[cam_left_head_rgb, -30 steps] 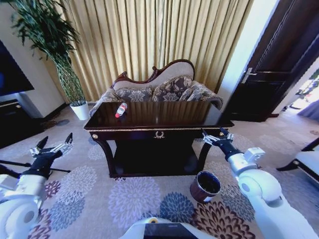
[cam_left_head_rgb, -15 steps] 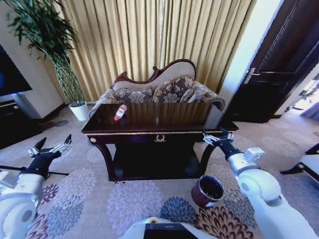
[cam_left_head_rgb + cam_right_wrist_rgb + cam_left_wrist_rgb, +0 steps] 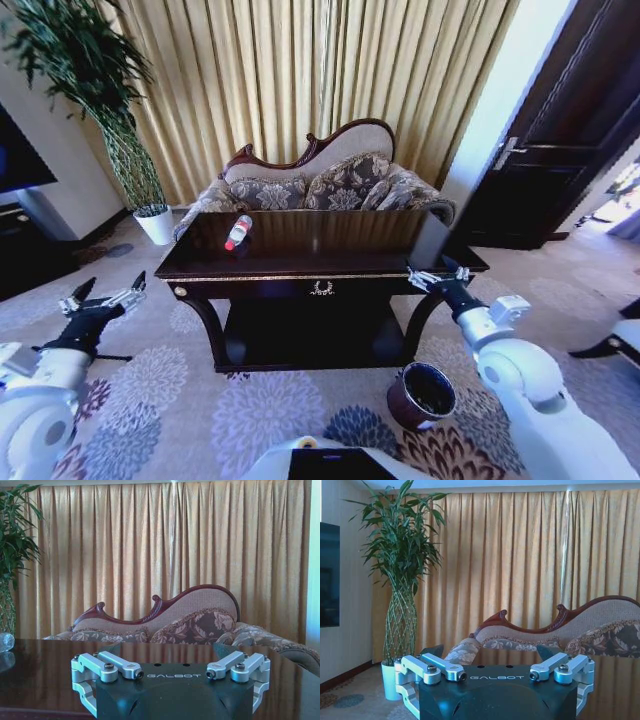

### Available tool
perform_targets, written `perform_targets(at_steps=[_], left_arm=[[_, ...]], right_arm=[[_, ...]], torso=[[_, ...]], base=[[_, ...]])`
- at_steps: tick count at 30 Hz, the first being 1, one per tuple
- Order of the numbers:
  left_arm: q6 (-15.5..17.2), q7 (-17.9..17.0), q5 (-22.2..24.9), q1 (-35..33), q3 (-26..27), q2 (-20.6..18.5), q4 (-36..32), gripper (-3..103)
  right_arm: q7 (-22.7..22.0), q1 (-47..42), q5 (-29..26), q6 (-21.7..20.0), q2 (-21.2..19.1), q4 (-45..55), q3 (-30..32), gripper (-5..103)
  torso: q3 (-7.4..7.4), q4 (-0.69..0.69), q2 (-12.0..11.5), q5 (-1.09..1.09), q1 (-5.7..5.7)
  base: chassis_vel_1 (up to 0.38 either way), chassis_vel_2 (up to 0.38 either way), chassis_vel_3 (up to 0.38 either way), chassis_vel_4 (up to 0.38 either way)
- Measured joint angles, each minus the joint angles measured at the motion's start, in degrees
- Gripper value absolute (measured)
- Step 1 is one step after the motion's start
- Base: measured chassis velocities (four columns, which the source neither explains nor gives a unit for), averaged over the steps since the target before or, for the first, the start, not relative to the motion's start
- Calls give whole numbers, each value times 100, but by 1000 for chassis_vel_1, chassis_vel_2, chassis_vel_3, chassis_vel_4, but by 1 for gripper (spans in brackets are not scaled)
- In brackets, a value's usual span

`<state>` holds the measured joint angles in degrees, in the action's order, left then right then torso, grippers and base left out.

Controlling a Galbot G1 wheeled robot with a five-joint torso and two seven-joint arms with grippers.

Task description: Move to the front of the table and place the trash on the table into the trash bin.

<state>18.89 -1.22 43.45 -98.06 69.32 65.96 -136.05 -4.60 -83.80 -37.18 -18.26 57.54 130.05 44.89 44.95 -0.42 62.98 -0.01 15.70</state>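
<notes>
Table (image 3: 300,262) is seen straight ahead, with a sofa (image 3: 320,180) behind it. Bottle (image 3: 238,231) is lying on its side on the table top, toward the left rear, well apart from both arms. Bin (image 3: 421,394) is standing upright on the carpet (image 3: 150,380) near the table's front right leg. Left claw (image 3: 103,299) is held released, nothing gripped, over the carpet off the table's left end. Right claw (image 3: 437,277) is held released and empty just at the table's front right corner. A plant (image 3: 95,90) is seen in the left rear corner
</notes>
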Motion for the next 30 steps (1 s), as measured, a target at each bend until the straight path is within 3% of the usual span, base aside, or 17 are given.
perform_targets(at_steps=[26,30], left_arm=[[-83,9,25,-10,-1,33,8,100],[-247,6,29,-4,-43,50,59,100]], right_arm=[[173,-26,17,12,15,-47,-3,100],[156,-30,92,191,15,-155,-55,100]], torso=[[1,0,-1,0,2],[1,0,-1,0,3]], base=[[-115,117,113,-110],[-68,67,50,-61]])
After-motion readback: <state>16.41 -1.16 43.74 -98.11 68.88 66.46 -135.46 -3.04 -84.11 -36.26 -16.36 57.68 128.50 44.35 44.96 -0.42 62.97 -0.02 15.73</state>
